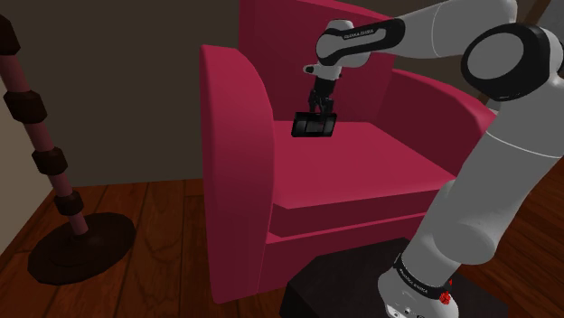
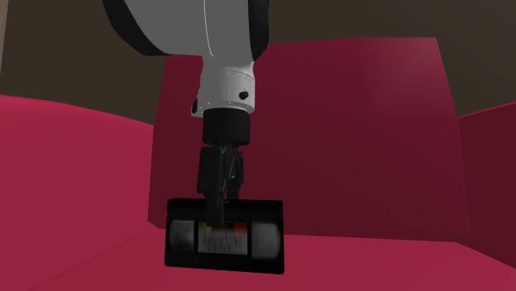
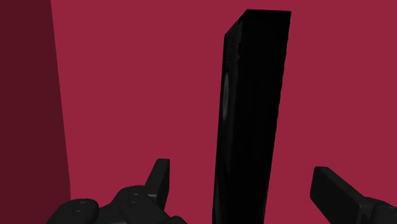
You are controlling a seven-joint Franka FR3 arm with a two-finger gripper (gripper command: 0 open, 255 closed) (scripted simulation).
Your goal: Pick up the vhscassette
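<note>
1 black VHS cassette [image 3: 251, 114] edge-up between fingers of 1 end effector [image 2: 219, 219]. Fingers spread, gaps both sides. 1 red armchair [image 1: 235, 181] below.

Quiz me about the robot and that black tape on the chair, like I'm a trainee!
1. Where is the gripper compared with the cassette? A: right above it. B: underneath it. C: far off to one side.
2. True or false: the cassette lies flat on its wide face.
3. What colour is the armchair?
Key: 1 A; 2 false, it stands on its long edge; 3 red.
</note>
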